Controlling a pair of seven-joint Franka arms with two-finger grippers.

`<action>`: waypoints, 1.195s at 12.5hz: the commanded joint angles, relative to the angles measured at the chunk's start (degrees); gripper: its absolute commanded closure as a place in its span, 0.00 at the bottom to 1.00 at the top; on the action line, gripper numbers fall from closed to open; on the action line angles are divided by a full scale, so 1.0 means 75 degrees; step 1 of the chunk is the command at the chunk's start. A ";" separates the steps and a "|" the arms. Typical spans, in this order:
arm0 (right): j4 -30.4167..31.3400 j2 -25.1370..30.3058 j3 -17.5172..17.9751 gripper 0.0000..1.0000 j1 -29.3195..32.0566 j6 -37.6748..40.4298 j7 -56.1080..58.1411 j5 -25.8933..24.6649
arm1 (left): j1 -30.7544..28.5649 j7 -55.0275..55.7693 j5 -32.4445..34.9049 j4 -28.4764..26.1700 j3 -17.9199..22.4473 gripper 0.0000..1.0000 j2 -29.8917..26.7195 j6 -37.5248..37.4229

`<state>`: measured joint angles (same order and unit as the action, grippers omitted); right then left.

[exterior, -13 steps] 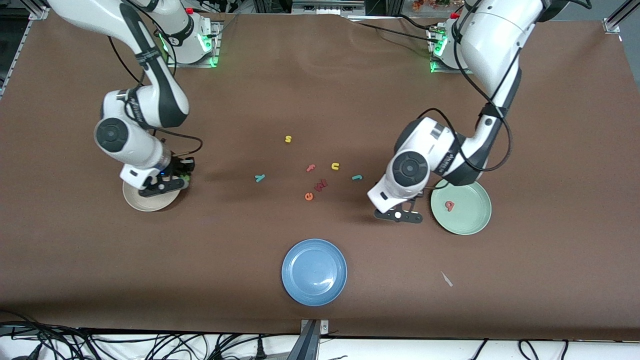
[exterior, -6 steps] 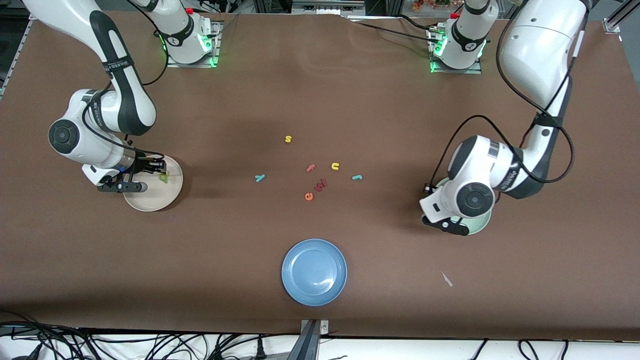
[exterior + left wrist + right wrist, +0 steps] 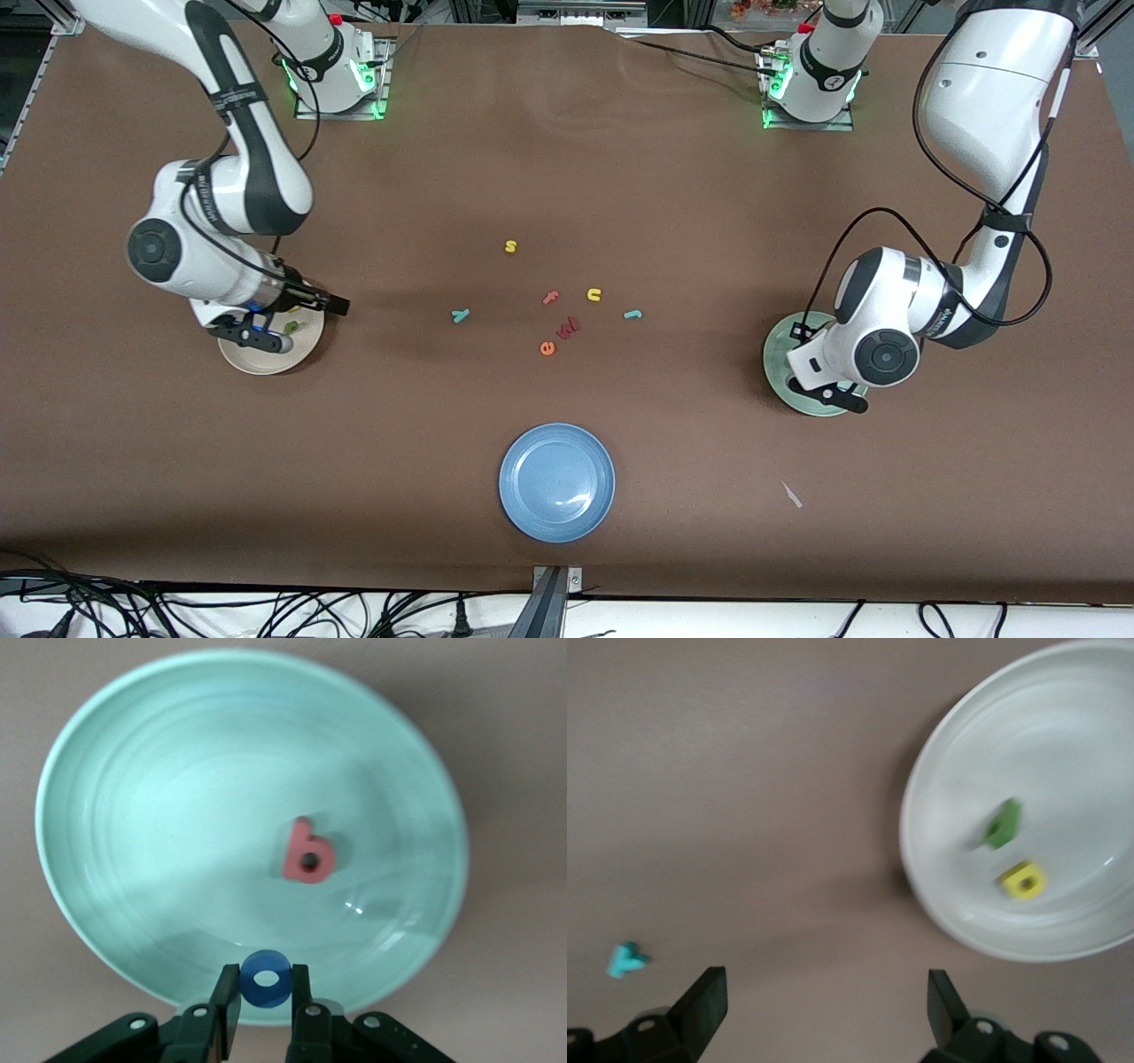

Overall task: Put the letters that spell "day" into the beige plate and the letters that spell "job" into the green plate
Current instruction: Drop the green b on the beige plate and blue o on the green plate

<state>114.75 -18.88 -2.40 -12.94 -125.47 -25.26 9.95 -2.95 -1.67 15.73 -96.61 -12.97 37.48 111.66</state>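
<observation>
In the beige plate (image 3: 1063, 930) lie the dark green a (image 3: 1003, 824) and the yellow d (image 3: 1024, 880). My right gripper (image 3: 824, 997) hangs open and empty over the bare table just beside that plate (image 3: 266, 361). The teal y (image 3: 460, 315) and teal j (image 3: 633, 314) lie mid-table. The pink-red b (image 3: 308, 853) rests in the green plate (image 3: 115, 815). Over the green plate's (image 3: 778, 354) rim, my left gripper (image 3: 266, 988) is shut on the blue ring o (image 3: 266, 978).
Loose mid-table letters: yellow s (image 3: 510, 246), salmon f (image 3: 551, 298), yellow u (image 3: 594, 294), orange e (image 3: 547, 348) and a dark red one (image 3: 568, 328). A blue plate (image 3: 556, 481) sits near the front edge, a small pale scrap (image 3: 791, 494) toward the left arm's end.
The right gripper has opened and left the green a in the beige plate. The left arm has carried the blue o from the table beside the green plate to over it.
</observation>
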 commanded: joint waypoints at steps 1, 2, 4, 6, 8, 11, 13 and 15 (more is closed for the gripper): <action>-0.0742 -0.0610 0.0062 0.00 -0.0522 0.0043 -0.2096 0.0138 | -0.0356 -0.0246 0.0317 -0.1168 -0.0088 0.98 -0.0404 0.1140; -0.1070 -0.0867 0.0062 0.00 -0.0792 0.0042 -0.2952 0.0126 | -0.0368 -0.0234 0.0329 -0.1263 -0.0099 0.97 -0.0380 0.1271; -0.1458 -0.1232 0.0051 0.00 -0.1168 -0.0074 -0.4196 0.0126 | -0.0356 -0.0222 0.0329 -0.1252 -0.0088 0.76 -0.0369 0.1284; -0.1530 -0.1525 0.0051 0.00 -0.1542 -0.0669 -0.5777 0.0103 | -0.0368 -0.0234 0.0329 -0.1205 -0.0099 0.00 -0.0427 0.1203; -0.1647 -0.1876 0.0051 0.00 -0.1906 -0.0930 -0.6613 0.0009 | -0.0345 -0.0234 0.0317 -0.1170 -0.0123 0.00 -0.0602 0.1028; -0.1625 -0.2065 0.0016 0.00 -0.2317 -0.1258 -0.7283 -0.0038 | -0.0286 -0.0141 0.0154 -0.1135 -0.0378 0.00 -0.1012 0.0676; -0.1508 -0.2054 -0.0008 0.00 -0.2412 -0.1352 -0.7413 -0.0085 | -0.0275 0.0244 -0.0499 -0.1088 -0.0673 0.00 -0.1176 0.0523; -0.1018 -0.1972 -0.0008 0.00 -0.2470 -0.1888 -0.7402 -0.0120 | -0.0274 0.0713 -0.0679 -0.1018 -0.1070 0.00 -0.1189 0.0523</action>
<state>104.48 -34.04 -1.70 -30.58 -136.54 -79.61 9.97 -5.05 0.92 12.14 -103.74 -19.12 29.90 116.38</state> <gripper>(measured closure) 0.000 0.000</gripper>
